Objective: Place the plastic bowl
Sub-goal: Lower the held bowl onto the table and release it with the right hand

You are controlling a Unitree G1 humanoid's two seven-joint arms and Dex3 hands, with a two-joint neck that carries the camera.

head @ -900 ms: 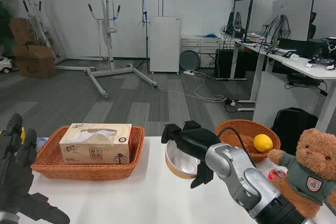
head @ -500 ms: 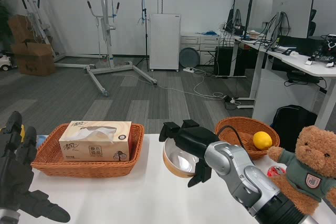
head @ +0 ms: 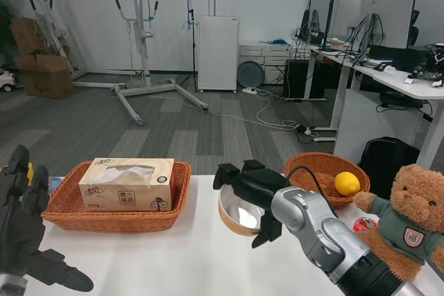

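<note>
The right hand (head: 251,188) grips the plastic bowl (head: 239,214) by its rim, tilted with its opening toward the camera, over the white table (head: 187,254) between 2 wicker baskets; the rectangular basket (head: 114,214) holds a tissue box (head: 127,184), the round basket (head: 320,175) a lemon (head: 347,184); the left hand (head: 24,237) hovers released, fingers spread, at the table's left edge; a teddy bear (head: 409,223) sits far right.

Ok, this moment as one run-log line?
right hand: holds bowl, tilted, over table | left hand: open, idle | placed: not yet
</note>
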